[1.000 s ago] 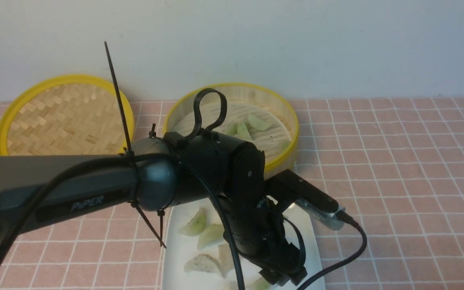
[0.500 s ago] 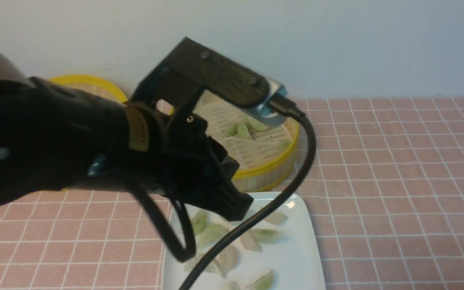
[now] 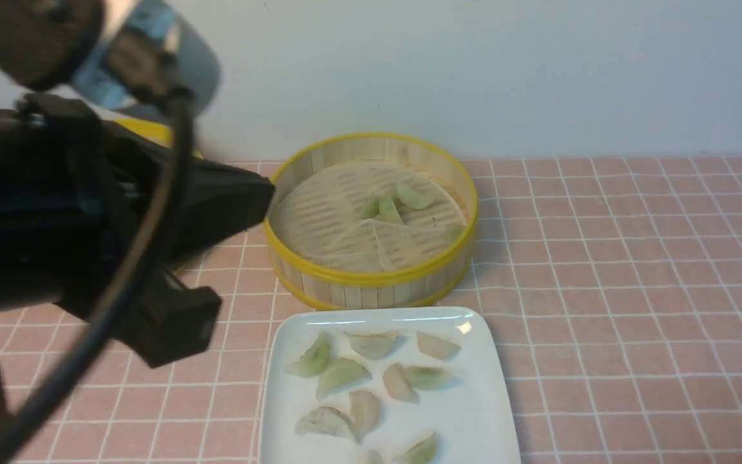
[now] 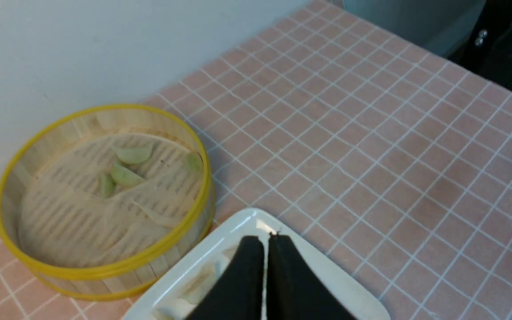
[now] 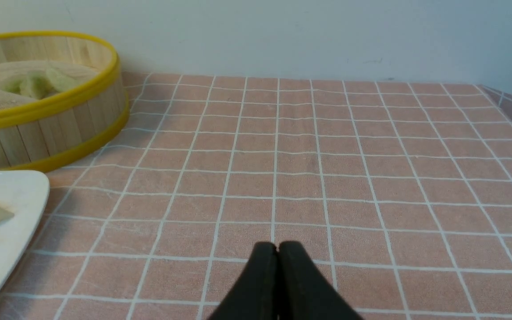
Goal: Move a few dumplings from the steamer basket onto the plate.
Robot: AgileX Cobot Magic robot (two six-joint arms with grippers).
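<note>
We find the dumplings [image 3: 341,375] in two places. Most lie scattered on the plate [image 3: 474,419], some touching one another and a couple close to the picture's near edge, where we cannot count them surely. The rest sit in the steamer basket [image 3: 371,280]: three bunched beyond the middle of its pale liner [image 3: 319,212], and another close against the wall on the robot's right. The liner looks rumpled near the bunch.

If we went back for more, the bunched ones could come up together, because they touch; pinching low could catch the liner's fold and drag the rest along. The one by the wall leaves little room, so a jaw might knock the rim and shift the basket, which stands just beside the plate. The skins look soft, so we judge that a hard squeeze could tear or flatten them. Anything more dropped among the crowded ones on the plate might land on top and stick.

The left gripper [image 4: 267,240] has its jaws together with nothing between them; the right gripper [image 5: 278,245] likewise has its jaws together and empty. In the front view the left arm [image 3: 87,212] looms close over the worktop [image 3: 616,290], partly hiding a yellow-rimmed lid [image 3: 145,131]; swinging low, it could brush that lid. We judge the moving practically finished, since "a few" is well met.
</note>
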